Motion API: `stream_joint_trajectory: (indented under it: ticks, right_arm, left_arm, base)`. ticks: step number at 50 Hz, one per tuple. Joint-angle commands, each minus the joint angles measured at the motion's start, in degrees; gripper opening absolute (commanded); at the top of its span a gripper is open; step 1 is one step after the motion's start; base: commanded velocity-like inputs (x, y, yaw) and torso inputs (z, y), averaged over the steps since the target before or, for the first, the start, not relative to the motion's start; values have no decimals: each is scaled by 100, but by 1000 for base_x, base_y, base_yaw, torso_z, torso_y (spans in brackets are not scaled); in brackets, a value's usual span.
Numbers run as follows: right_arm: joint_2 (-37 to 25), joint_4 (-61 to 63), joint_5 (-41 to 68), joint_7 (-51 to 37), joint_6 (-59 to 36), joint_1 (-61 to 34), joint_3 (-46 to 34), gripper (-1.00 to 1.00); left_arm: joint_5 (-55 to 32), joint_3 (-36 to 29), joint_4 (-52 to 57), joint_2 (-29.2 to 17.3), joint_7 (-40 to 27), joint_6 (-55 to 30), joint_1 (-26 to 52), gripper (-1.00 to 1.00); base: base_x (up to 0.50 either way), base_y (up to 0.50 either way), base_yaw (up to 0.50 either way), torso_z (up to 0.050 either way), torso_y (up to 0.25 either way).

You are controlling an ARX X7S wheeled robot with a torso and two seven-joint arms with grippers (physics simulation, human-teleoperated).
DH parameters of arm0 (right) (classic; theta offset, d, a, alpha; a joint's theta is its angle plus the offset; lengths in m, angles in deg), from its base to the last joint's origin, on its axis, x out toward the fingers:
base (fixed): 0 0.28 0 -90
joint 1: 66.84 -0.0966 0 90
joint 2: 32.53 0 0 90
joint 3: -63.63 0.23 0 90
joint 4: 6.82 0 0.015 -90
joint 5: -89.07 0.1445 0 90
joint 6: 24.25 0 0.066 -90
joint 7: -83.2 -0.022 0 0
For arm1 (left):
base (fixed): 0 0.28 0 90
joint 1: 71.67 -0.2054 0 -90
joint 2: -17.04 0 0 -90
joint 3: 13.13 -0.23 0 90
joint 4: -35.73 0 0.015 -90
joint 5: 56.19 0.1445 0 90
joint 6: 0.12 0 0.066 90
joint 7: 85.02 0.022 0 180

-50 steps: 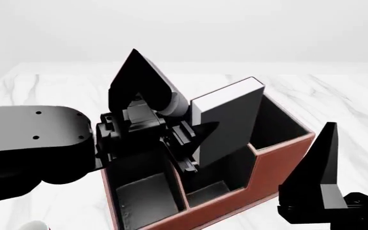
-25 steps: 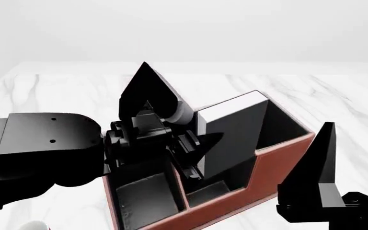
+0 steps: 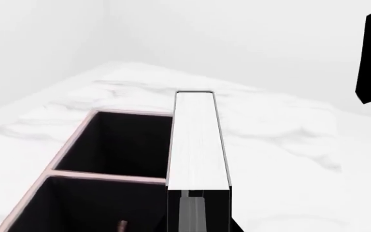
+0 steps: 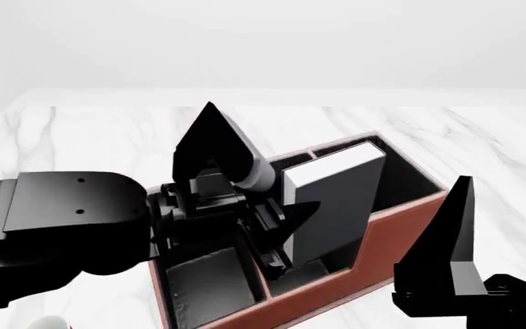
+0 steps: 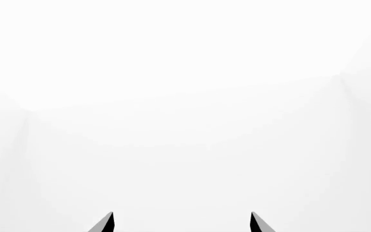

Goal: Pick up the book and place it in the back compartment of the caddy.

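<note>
From my head camera I see the caddy, a reddish-brown box with black lining, on a white marbled table. The book is held upright above it, black cover toward me and white page edges on top, its lower end not yet in any compartment. My left gripper is over the caddy, just beside the book — one finger reaches up behind it and one lies across its cover, so the fingers look clamped on the book, though where they touch is hidden.

The left wrist camera gives what the head view cannot: it looks along the book's white page edge, with two black-lined cells of the caddy open beside it.

My right gripper hangs low at the near right, clear of the caddy. Only the right wrist camera shows its two fingertips well apart — with blank white between them
</note>
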Motion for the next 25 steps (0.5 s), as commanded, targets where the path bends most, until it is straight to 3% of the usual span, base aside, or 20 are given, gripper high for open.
stream_joint_trajectory:
  ticks: [1,25]
  right_arm:
    - [79,9,-102,91,-13,6,108,100]
    - [57,-39,-88,62,-22,-11,68,100]
  left_arm:
    - [84,276,48,123,87,106,-79,-100]
    - [313,178,4,118,210,189,-314,-100]
  base:
    - [0,0,0,0,10]
    - [0,0,0,0,1]
